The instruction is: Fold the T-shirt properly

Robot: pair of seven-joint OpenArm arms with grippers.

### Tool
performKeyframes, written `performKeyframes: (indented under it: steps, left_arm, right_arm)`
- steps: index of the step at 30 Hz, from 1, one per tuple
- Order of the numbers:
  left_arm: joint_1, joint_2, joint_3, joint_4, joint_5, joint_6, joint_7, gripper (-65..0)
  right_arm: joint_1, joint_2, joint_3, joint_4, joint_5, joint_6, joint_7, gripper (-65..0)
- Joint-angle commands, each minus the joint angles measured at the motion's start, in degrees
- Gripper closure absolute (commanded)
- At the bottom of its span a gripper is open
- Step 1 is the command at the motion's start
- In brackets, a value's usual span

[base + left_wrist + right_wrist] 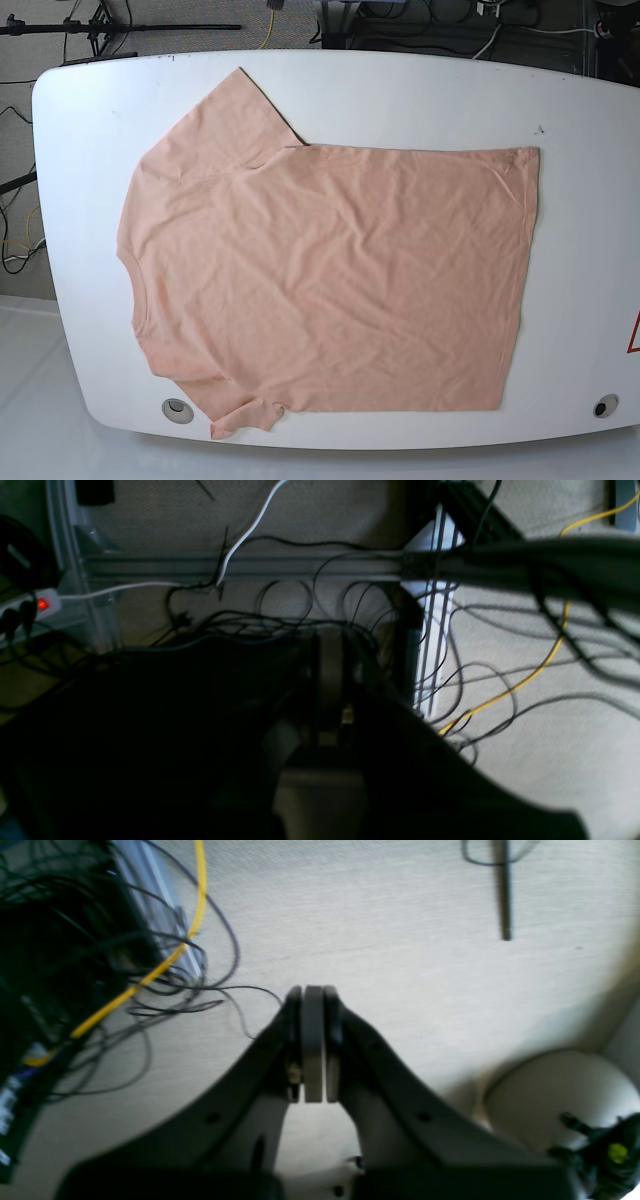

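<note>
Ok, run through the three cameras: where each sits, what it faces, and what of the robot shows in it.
Left wrist: on the left arm, facing the floor, an aluminium frame rail and tangled cables; left gripper, dark, jaws shut.
Right wrist: on the right arm, facing the floor; right gripper, jaws shut.
Base: overhead, facing the white table and the spread T-shirt; no arm visible.
Shared: both wrist views show a yellow cable; whether it is the same one is unclear.

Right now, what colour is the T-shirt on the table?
Plain peach-pink; no print is visible. The T-shirt shows best in the base view.
</note>
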Motion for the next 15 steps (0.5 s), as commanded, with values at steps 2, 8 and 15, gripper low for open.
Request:
performKeyframes:
  steps: [2, 8, 15]
  left_arm:
    - [6.9, -1.7, -0.4, 8.8, -1.3, -0.3, 0.4, 0.0]
    - [12.5, -2.2, -0.2, 18.8, -2.6, -0.5, 1.8, 0.0]
    - [20.9, -2.9, -0.7, 33.4, -4.8, -1.2, 4.4, 0.0]
  right_arm:
    - [-6.4, 2.0, 0.1, 6.8, 0.3, 0.6, 0.2, 0.0]
    - [-11.4, 2.5, 0.3, 15.3, 0.6, 2.2, 0.2, 0.0]
    - [-19.5, 2.3, 1.2, 29.1, 0.9, 2.3, -0.7, 0.0]
